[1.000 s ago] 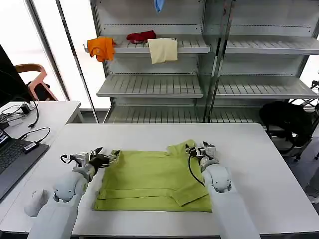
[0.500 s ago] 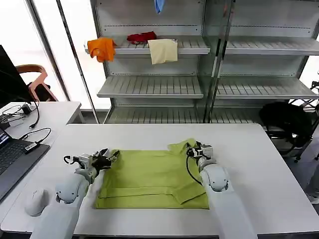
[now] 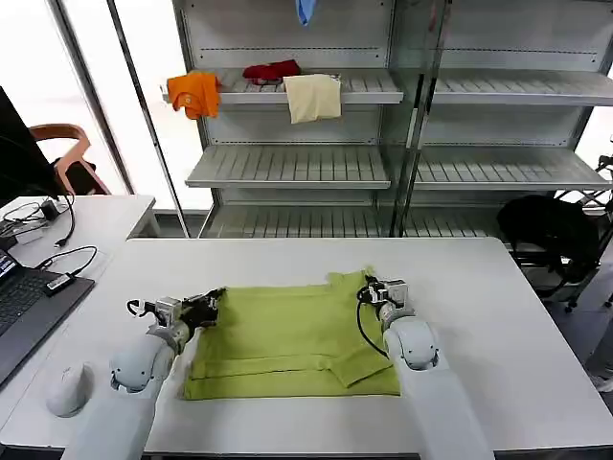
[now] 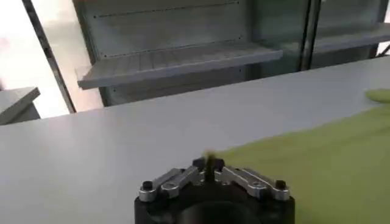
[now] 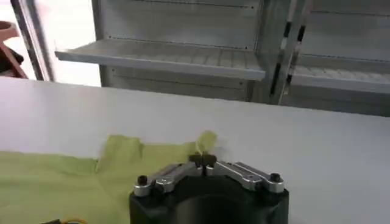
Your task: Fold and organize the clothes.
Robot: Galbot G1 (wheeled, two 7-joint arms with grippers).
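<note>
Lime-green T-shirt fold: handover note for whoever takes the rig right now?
Left pincer: shut on the far left corner of the lime-green cotton T-shirt.
Right pincer: shut on its far right corner.
Shirt lies on the white table, near-right sleeve folded in.
Done: both far corners pinched.
Left: probably bring the far edge toward the near hem, then tidy.

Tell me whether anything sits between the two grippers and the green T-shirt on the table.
Nothing visible does. The left gripper is shut on the T-shirt at its far left corner, and the right gripper is shut on its far right corner. The table around the shirt is bare.
</note>
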